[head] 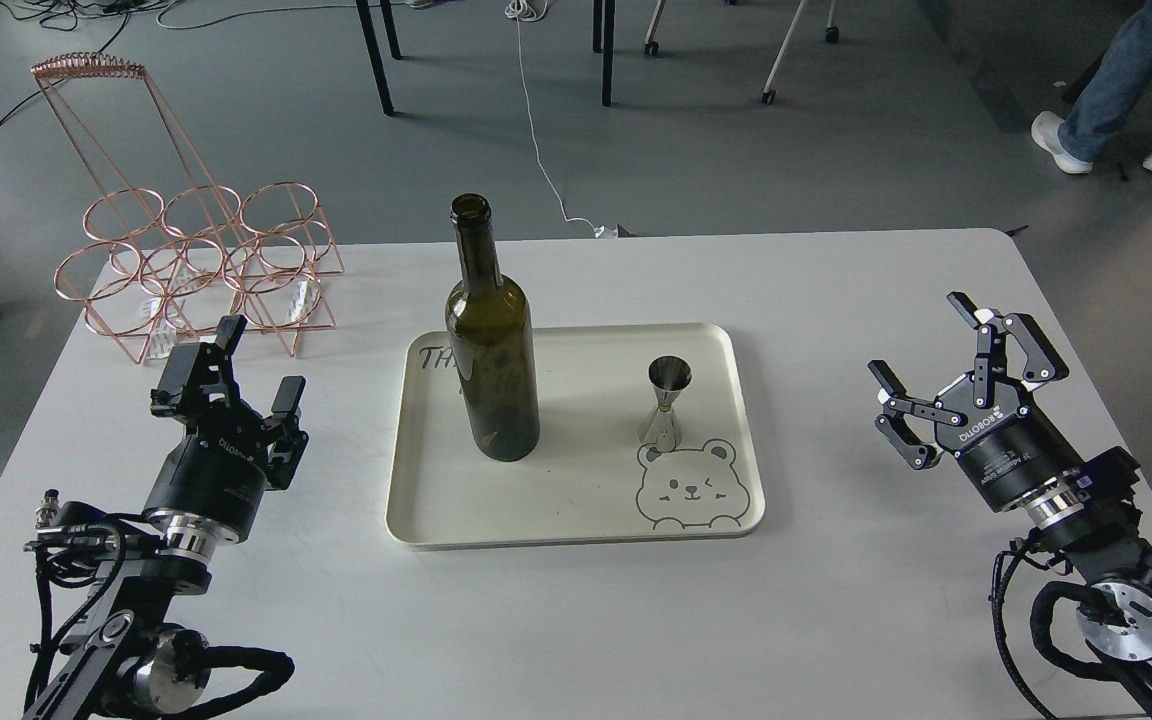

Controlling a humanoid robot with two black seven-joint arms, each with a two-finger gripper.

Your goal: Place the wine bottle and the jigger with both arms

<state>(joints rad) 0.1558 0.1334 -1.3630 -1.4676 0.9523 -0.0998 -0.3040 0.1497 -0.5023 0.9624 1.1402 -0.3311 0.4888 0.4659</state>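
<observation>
Fingers spread, white table, grey floor

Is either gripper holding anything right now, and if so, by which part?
Nothing is held. The left gripper and right gripper are open over the table, apart from the dark green glass wine bottle and silver hourglass jigger, both upright on the cream tray.

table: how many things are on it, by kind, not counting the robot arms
wine bottle: 1
jigger: 1
tray: 1
copper wire rack: 1
total: 4
The bottle and jigger both stand upright on the tray.
</observation>
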